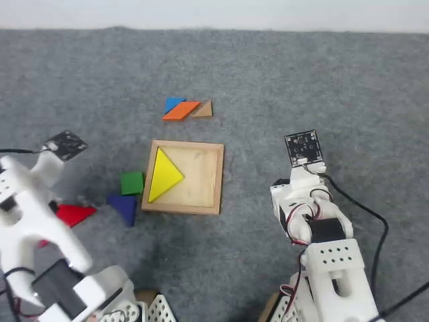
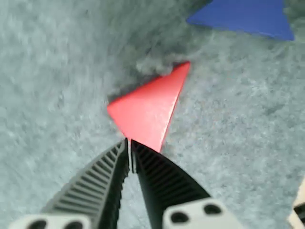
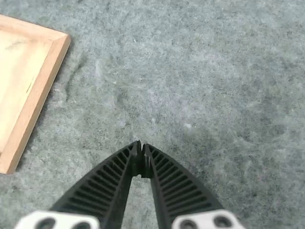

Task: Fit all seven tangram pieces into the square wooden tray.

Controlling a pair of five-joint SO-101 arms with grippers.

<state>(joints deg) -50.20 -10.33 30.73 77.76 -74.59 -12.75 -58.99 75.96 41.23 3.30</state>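
Your left gripper (image 2: 130,142), jaws together, sits at an edge of the red triangle (image 2: 148,109), perhaps touching it. The triangle lies flat on the surface, apart from the tray (image 1: 182,207). It looks thin, stiff, and likely light and slick, so pinch across two edges.

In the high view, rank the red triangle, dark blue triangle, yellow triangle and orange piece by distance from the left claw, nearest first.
1. Red triangle, at the tips of the left claw.
2. Dark blue triangle, just left of the tray.
3. Yellow triangle, inside the tray.
4. Orange piece, beyond the tray.
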